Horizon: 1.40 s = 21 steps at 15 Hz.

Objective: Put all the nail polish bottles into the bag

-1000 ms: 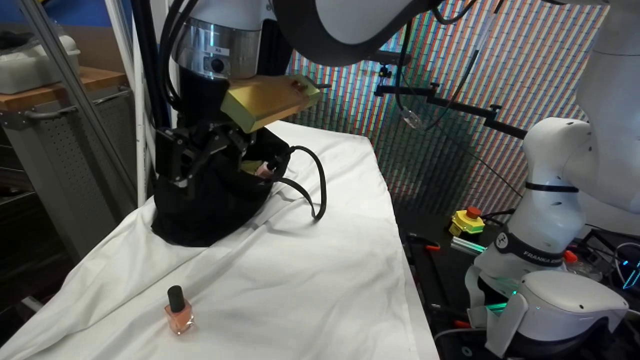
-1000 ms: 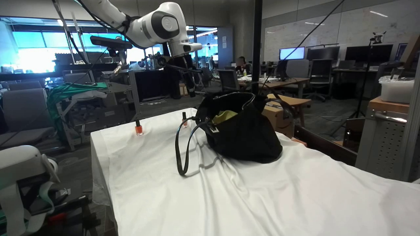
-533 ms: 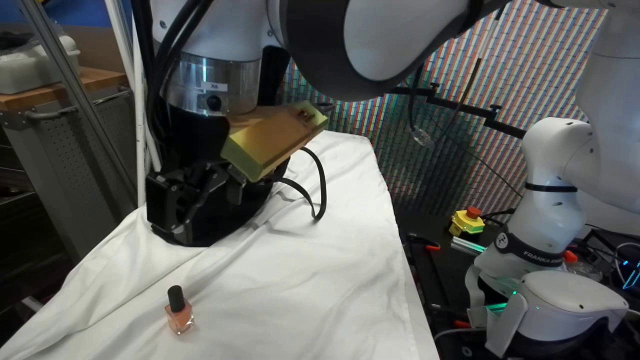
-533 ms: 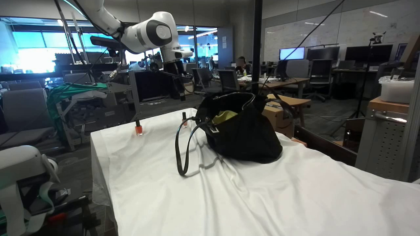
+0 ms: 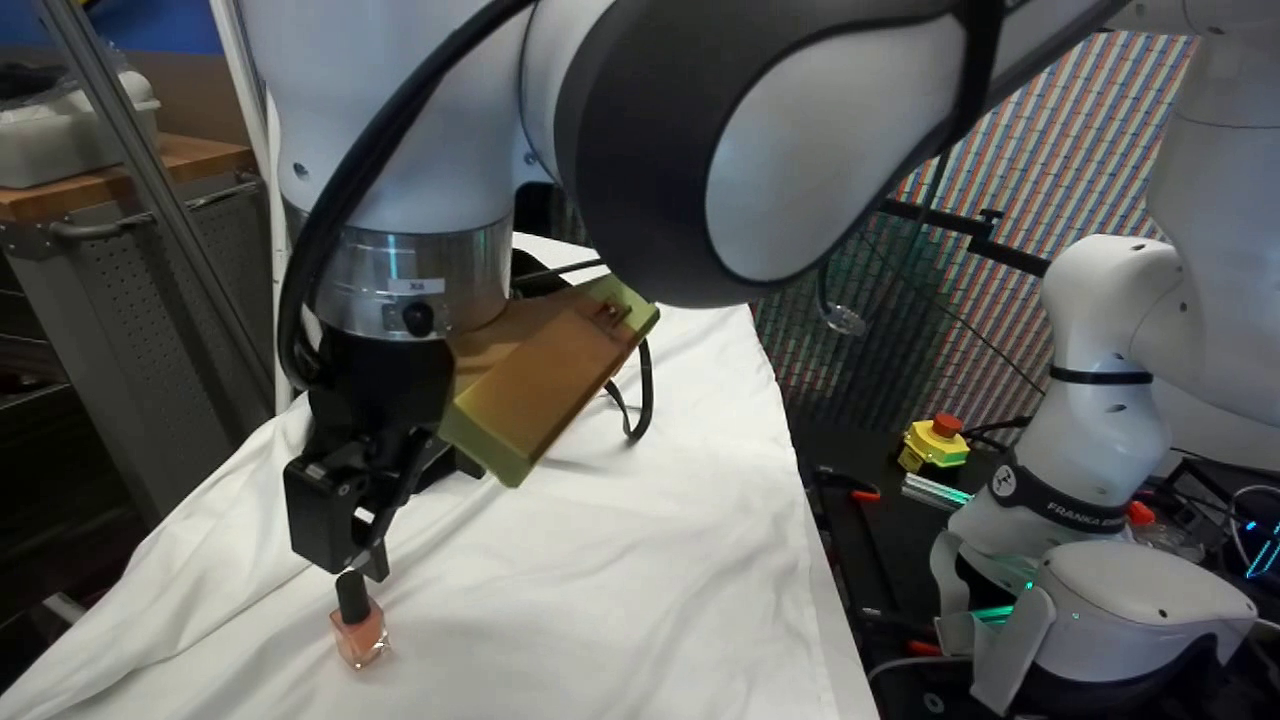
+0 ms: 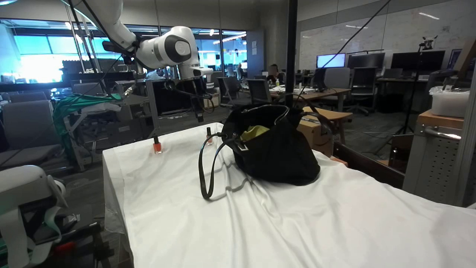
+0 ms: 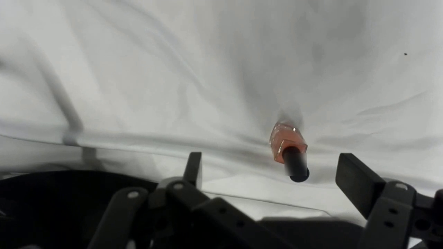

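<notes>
In an exterior view the black fabric handbag (image 6: 275,163) stands with gaping mouth on the white cloth (image 6: 178,230), its yellow-green lining (image 6: 254,133) bunched inside; what lies deeper cannot be made out. A looped handle (image 6: 202,173) juts out over the cloth. The whitish plastic tub (image 5: 65,145) on a wood-topped cabinet (image 5: 200,155) carries something dark and plastic-wrapped, too unclear to name.

The coral nail polish bottle (image 5: 358,640) stands upright on the cloth outside the handbag, in both exterior views; the orange-red nail polish bottle (image 6: 157,147) stands well apart from it, also on the cloth. In the wrist view the gripper (image 7: 271,174) is spread wide, the coral bottle's black cap (image 7: 298,169) showing between its fingers (image 7: 358,183), clear of both.

Since a second ago the gripper has come lower, to just above that cap; both bottles and the handbag stay put. The pale pink bottle then visible at the handbag's mouth is now covered: the arm (image 5: 420,120) and its yellowish box (image 5: 550,385) hide most of the handbag in an exterior view. A blurred patch crosses the cap in the wrist view, and a black mass (image 7: 69,204) at that view's lower edge is cut off, hard to identify.
</notes>
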Tool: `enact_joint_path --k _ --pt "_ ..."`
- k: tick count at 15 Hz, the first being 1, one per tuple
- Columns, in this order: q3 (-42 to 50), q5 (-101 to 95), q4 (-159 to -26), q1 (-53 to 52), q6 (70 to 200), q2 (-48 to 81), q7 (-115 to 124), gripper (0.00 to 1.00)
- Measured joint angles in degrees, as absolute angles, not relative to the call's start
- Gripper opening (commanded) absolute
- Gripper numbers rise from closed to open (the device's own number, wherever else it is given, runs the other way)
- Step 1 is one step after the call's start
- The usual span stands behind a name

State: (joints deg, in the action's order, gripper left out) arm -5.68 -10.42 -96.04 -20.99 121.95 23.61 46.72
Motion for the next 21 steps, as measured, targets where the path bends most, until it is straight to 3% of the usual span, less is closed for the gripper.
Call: enact_joint_path --k 21 --pt "-5.79 -8.58 -86.28 -22.43 121.95 34.34 48.32 1.0"
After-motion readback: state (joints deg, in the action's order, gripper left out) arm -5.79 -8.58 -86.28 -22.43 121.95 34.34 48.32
